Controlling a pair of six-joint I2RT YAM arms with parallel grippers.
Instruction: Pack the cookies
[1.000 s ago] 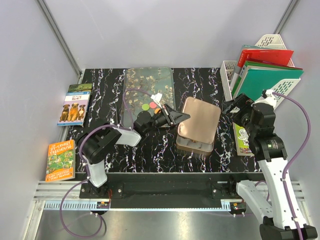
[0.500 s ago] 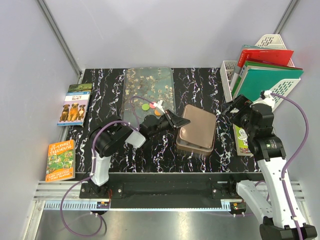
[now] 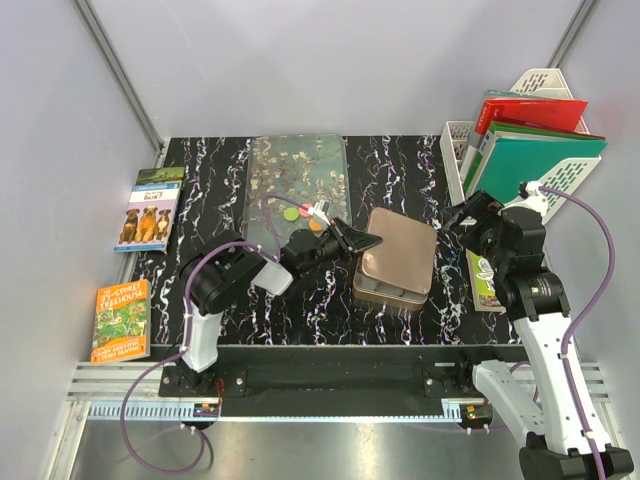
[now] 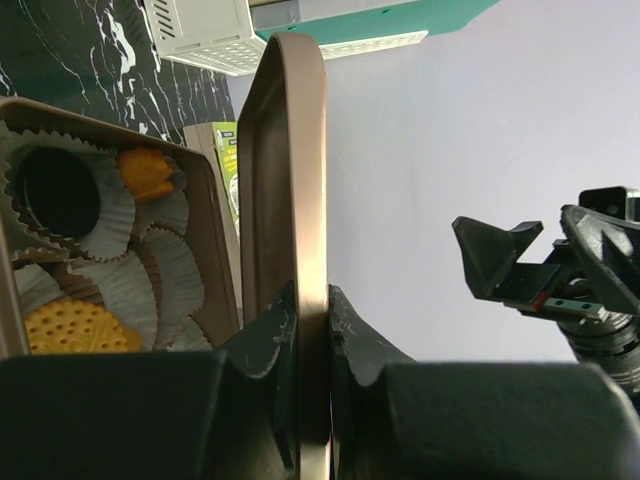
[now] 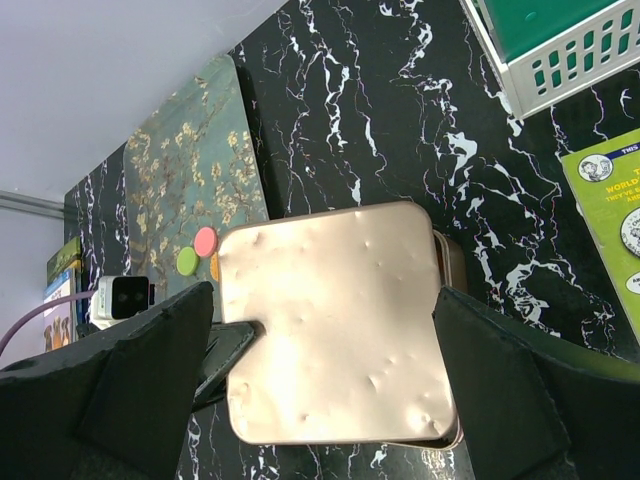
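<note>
My left gripper (image 3: 362, 243) is shut on the left edge of the rose-gold tin lid (image 3: 402, 252) and holds it over the open tin (image 3: 385, 294). In the left wrist view the lid's edge (image 4: 295, 180) stands pinched between my fingers (image 4: 270, 335). Beside it the tin shows white wrappers holding an orange cookie (image 4: 145, 172), a yellow-orange one (image 4: 75, 325) and a dark brown one (image 4: 55, 195). Green (image 5: 186, 261), pink (image 5: 205, 240) and orange (image 3: 314, 225) cookies lie on the floral mat (image 3: 300, 170). My right gripper (image 5: 325, 400) is open and empty to the right of the lid (image 5: 340, 320).
Three books (image 3: 148, 208) (image 3: 122, 320) lie at the table's left edge. A white file rack with red and green folders (image 3: 530, 140) stands at the back right. A green booklet (image 3: 484, 278) lies right of the tin.
My left gripper has brought the lid down and more squarely over the tin, and the left arm's elbow has shifted right. The right arm has barely moved.
</note>
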